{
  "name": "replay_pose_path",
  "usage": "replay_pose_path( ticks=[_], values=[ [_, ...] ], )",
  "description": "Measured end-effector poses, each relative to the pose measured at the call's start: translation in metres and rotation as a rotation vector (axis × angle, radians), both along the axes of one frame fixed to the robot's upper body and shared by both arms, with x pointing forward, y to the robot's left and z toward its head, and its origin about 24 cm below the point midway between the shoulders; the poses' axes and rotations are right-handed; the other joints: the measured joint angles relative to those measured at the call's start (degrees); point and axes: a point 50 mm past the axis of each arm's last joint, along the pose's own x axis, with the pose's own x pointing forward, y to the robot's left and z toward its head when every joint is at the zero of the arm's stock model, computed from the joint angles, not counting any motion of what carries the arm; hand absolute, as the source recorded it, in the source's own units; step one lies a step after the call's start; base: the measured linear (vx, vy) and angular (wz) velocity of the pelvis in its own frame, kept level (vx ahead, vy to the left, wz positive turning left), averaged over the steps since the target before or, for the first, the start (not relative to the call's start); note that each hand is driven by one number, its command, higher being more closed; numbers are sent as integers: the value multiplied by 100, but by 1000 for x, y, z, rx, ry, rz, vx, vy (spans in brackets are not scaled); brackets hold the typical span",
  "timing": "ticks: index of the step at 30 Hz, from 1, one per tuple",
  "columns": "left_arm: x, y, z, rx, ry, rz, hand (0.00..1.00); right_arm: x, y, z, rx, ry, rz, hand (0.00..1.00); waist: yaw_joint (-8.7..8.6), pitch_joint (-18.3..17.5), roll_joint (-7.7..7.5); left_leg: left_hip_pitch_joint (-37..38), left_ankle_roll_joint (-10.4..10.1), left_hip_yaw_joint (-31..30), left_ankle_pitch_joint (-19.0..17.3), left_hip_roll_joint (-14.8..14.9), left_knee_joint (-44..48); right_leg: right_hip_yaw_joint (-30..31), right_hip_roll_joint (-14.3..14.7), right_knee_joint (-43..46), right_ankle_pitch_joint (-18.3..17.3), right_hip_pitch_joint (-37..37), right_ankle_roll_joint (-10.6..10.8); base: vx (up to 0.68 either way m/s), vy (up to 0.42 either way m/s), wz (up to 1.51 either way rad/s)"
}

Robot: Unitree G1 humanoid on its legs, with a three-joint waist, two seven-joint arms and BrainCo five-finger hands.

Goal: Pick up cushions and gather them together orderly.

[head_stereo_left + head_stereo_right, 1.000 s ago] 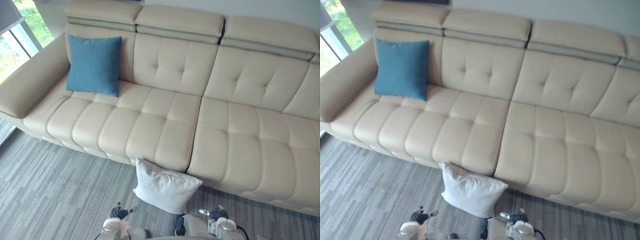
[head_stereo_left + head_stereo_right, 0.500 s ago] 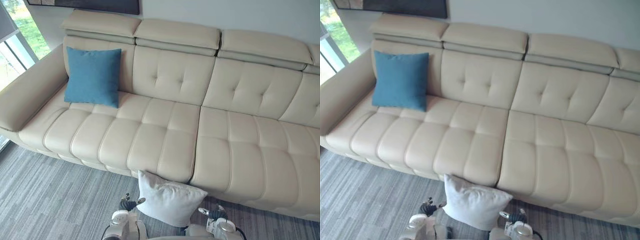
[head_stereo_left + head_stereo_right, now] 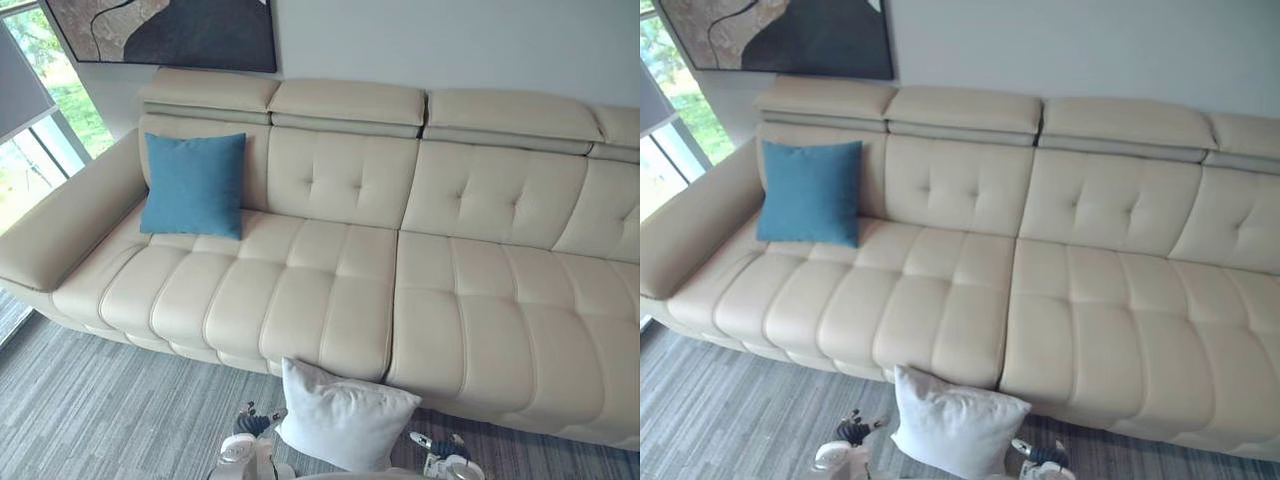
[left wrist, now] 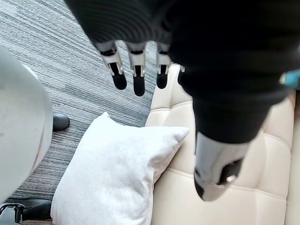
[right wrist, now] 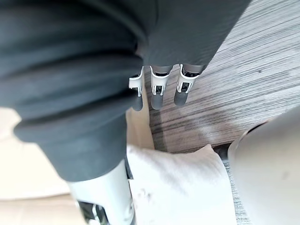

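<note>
A white square fabric cushion [image 3: 345,418] is stood on the grey striped carpet floor [image 3: 90,400], leaned against the front of the cream tufted leather sofa [image 3: 440,300]. A blue square fabric cushion [image 3: 194,185] is propped against the backrest at the sofa's left end. The left robot hand [image 4: 139,77] and right robot hand [image 5: 159,91] are held beside the white cushion with fingers straight, slightly spread and empty.

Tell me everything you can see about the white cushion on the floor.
The white cushion is square, plump and soft-looking, with a fine fabric cover, pointed corners and slight creases. It stands tilted on the grey striped carpet, its upper edge leaning against the front of the beige sofa. The left hand and right hand hang open either side, neither touching it.
</note>
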Motion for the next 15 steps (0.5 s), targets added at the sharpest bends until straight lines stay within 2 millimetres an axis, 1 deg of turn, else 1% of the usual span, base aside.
replay_pose_path(
  ticks=[1, 2, 4, 5, 6, 7, 8, 9, 10, 11, 12, 13, 14, 15],
  values=[
    [2, 1, 1, 0, -7, 6, 0, 3, 0, 1, -1, -7, 1, 0, 0, 32, -1, -150, -18, 10, -42, 21, 141, 22, 3, 140, -34, -155, -8, -125, -48, -14],
    [10, 2, 4, 8, -29, 13, 0, 8, -1, 2, -3, -22, -1, 0, -2, 108, 0, -547, 3, 12, -156, 82, 566, 51, 14, 464, -112, -514, -42, -155, -51, -7],
    [34, 6, 16, 16, -106, 20, 0, 26, -1, 8, -3, -69, -1, 0, 18, 439, -2, -1337, 4, -67, -422, 188, 1445, 46, 48, 1210, -313, -1189, -77, -143, -30, 1],
    [37, 6, 17, 19, -114, 20, 0, 28, -1, 9, -1, -76, -2, 0, 19, 482, -8, -1422, 16, -69, -448, 202, 1551, 47, 48, 1309, -340, -1279, -79, -197, -27, -1],
    [53, 11, 26, 23, -168, 31, 0, 43, 0, 14, 0, -117, -6, 0, 22, 701, -64, -1971, 25, -87, -604, 269, 2114, 71, 39, 1894, -506, -1853, -112, -247, -41, -8],
    [65, 14, 34, 22, -211, 49, 0, 54, -1, 19, -8, -147, -12, 0, 22, 806, -78, -2412, 21, -99, -730, 319, 2536, 100, 40, 2305, -608, -2296, -116, -287, -45, -11],
    [71, 15, 38, 25, -233, 58, 0, 60, -1, 21, -13, -161, -13, 0, 30, 871, -80, -2598, 31, -111, -793, 329, 2715, 116, 38, 2487, -678, -2496, -117, -260, -42, -11],
    [85, 17, 48, 22, -284, 75, 0, 73, -1, 27, -17, -199, -15, 0, 37, 1006, -82, -2984, 60, -121, -902, 369, 3041, 142, 14, 2822, -768, -2897, -80, -214, -28, -9],
    [92, 18, 53, 19, -312, 82, 0, 80, -2, 32, -22, -228, -17, 0, 36, 1084, -85, -3165, 61, -118, -920, 389, 3179, 159, 1, 2956, -786, -3088, -76, -205, -10, -10],
    [105, 21, 64, 25, -367, 91, 0, 93, -2, 40, -22, -276, -28, 0, 34, 1237, -93, -3445, 67, -110, -921, 398, 3351, 209, -16, 3146, -787, -3387, -81, -164, 4, -7],
    [111, 22, 70, 30, -391, 95, 0, 99, -2, 44, -24, -297, -28, 0, 32, 1284, -99, -3571, 70, -107, -918, 393, 3413, 219, -23, 3215, -784, -3518, -86, -199, 4, -8],
    [129, 25, 86, 35, -467, 106, 0, 120, -3, 58, -35, -370, -35, 0, 31, 1383, -122, -4052, 80, -89, -908, 402, 3601, 248, -37, 3410, -765, -4022, -142, -199, -7, -4],
    [137, 26, 93, 41, -492, 105, 0, 128, -4, 65, -40, -399, -43, 0, 32, 1402, -119, -4274, 99, -90, -893, 407, 3656, 258, -39, 3454, -742, -4243, -141, -201, -6, -8],
    [150, 29, 107, 55, -538, 112, 0, 143, -5, 77, -53, -451, -50, 0, 12, 1477, -127, -4632, 144, -94, -839, 414, 3726, 273, -40, 3498, -681, -4599, -165, -228, 6, -11]
  ],
)
